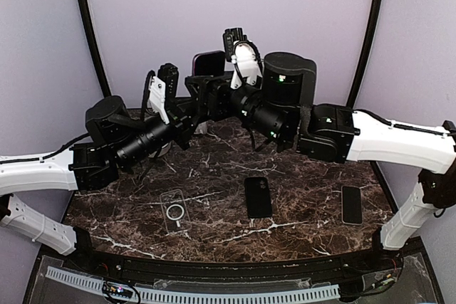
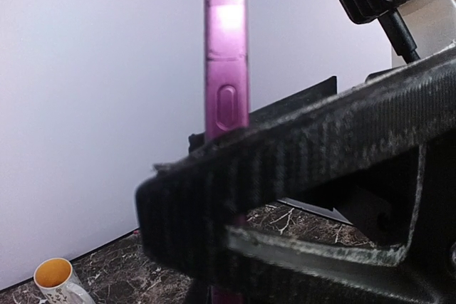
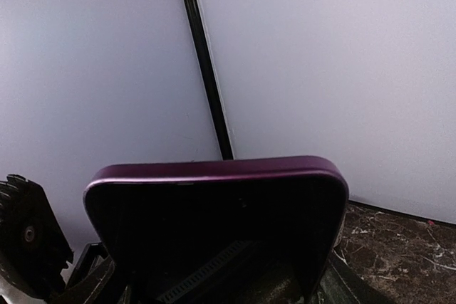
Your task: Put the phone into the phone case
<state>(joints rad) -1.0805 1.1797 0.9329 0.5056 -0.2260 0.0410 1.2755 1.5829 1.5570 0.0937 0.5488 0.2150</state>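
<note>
A phone with a purple rim and a dark face is held upright in the air at the back centre. My left gripper is shut on its lower part; in the left wrist view a black finger crosses the phone's purple edge. My right gripper grips the same phone from the other side; in the right wrist view the phone stands between its jaws. The clear phone case with a white ring lies flat on the marble table, front left, apart from both grippers.
Two black phones lie flat on the table, one at the centre and one at the right. A white mug with a yellow inside stands near the back wall. Black frame poles rise at both sides.
</note>
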